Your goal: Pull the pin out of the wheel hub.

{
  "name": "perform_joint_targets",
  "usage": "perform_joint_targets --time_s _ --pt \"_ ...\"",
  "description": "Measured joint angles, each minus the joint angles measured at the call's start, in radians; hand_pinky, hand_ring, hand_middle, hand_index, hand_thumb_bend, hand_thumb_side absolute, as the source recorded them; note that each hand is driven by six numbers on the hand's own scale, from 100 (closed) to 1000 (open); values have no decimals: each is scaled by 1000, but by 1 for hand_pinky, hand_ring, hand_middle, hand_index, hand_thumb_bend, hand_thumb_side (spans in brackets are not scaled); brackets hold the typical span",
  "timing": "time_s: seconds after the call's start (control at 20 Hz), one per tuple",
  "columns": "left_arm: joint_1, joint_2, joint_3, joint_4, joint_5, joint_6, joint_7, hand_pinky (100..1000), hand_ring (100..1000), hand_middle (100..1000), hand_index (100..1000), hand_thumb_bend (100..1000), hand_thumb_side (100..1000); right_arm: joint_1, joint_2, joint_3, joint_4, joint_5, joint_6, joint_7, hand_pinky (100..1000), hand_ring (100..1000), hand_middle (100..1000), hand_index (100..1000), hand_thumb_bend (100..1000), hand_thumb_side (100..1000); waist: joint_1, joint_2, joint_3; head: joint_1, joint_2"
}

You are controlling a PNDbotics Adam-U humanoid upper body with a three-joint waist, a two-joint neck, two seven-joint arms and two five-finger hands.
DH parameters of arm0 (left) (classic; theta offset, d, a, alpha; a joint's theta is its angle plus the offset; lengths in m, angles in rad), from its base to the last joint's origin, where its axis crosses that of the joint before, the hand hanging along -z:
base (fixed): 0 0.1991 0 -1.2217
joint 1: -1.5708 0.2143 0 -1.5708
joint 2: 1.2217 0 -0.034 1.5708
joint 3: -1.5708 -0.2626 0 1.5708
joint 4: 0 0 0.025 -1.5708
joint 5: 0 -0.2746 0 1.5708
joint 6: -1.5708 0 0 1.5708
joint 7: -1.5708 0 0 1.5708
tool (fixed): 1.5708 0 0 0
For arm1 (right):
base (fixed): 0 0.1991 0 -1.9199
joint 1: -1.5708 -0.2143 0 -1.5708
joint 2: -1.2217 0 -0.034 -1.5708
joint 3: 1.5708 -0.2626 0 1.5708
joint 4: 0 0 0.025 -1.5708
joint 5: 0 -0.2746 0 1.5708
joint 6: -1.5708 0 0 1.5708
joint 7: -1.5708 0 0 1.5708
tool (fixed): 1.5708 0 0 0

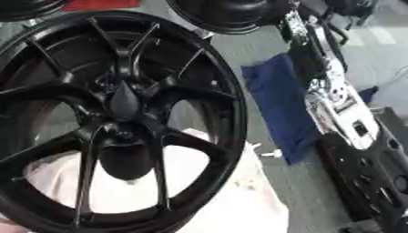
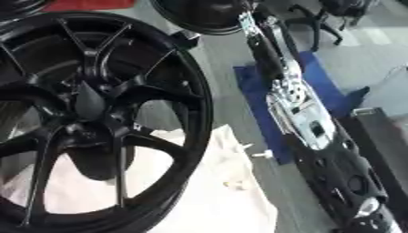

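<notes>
A big black spoked wheel (image 1: 191,68) stands tilted and fills the left of both views. At its hub (image 1: 124,102) sits a dark pointed shape, and I cannot tell whether this is the pin. My right arm, black and silver, runs from the lower right up to the top. My right hand (image 2: 257,41) ends there beside a second black wheel (image 2: 199,13), well away from the hub. My left hand shows in no view. A small white piece (image 2: 261,154) lies on the floor right of the big wheel.
A white cloth (image 1: 239,200) lies under and behind the big wheel. A blue cloth (image 1: 279,104) lies on the grey floor between the wheel and my right arm. A dark rounded shape (image 1: 124,159) shows through the lower spokes. Chair legs stand at the top right.
</notes>
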Motion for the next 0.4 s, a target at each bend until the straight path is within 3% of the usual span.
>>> perform_joint_targets --time_s 0.2,0.4 --pt "7 -72 4 -101 32 -157 105 782 519 506 764 370 639 -8 -5 -3 0 0 -9 -6 987 701 648 783 100 673 -1 3 -1 3 -3" --pt "-11 -190 6 -122 -82 -275 149 781 523 506 755 404 634 -22 -18 -3 0 -4 -8 -18 987 704 651 786 100 667 -2 4 2 4 -6"
